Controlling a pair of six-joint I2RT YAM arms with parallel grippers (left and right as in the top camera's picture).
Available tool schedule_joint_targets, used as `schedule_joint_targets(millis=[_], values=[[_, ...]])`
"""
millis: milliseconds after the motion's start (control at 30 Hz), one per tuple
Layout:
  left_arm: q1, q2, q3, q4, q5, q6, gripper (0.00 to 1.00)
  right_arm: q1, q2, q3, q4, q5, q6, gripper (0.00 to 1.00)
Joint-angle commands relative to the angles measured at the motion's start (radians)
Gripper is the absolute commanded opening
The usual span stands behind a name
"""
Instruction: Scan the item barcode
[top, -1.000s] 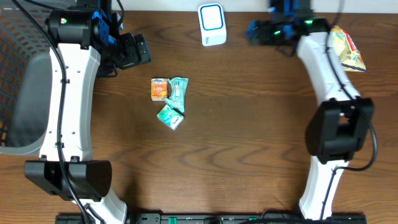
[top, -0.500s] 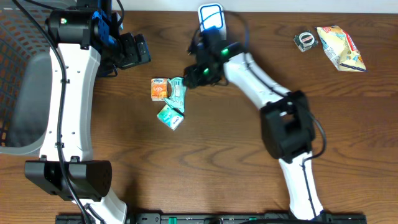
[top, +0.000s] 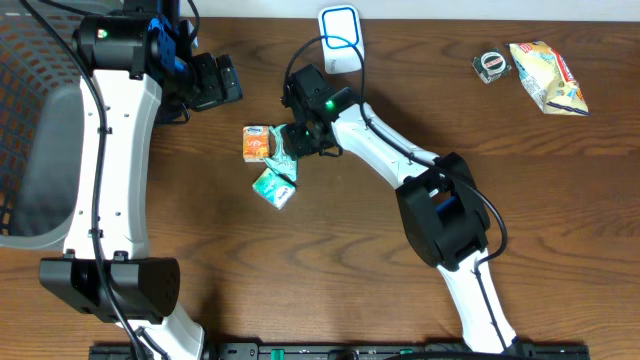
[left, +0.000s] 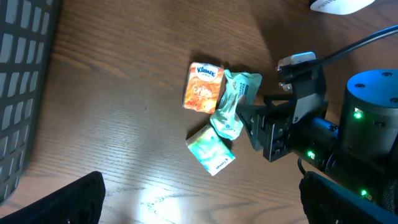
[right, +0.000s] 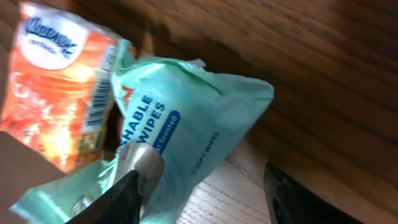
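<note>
The barcode job has barely begun, by my reckoning. The right gripper (right: 202, 196) is down at the little heap left of centre in the overhead view, its fingers spread to either side of the mint-green flushable wipes pack (right: 186, 118). One finger touches the wrapper, while bare wood shows between the other and the pack, so nothing is pinched yet. The wipes lie flat on the table against the orange Kleenex tissue pack (top: 256, 143), with a small teal packet (top: 273, 188) just below. The white scanner (top: 341, 38) waits at top centre, near but apart. Gripping, lifting and presenting the code all remain. The left gripper (left: 199, 208) hangs spread wide and empty at upper left.
</note>
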Motion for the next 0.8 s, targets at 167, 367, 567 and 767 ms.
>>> schedule_joint_targets(millis=[167,367,567,767], values=[[0.006,0.005,0.003,-0.003,-0.013,0.006,0.98,-0.020,-0.017,-0.046,-0.190,0.537,0.154,0.53],[0.006,0.005,0.003,-0.003,-0.013,0.006,0.98,-0.080,-0.106,-0.046,-0.340,0.766,0.157,0.55],[0.006,0.005,0.003,-0.003,-0.013,0.006,0.98,-0.101,-0.208,-0.046,-0.351,0.612,0.082,0.63],[0.006,0.005,0.003,-0.003,-0.013,0.006,0.98,-0.087,-0.201,-0.056,-0.317,0.413,0.082,0.63]])
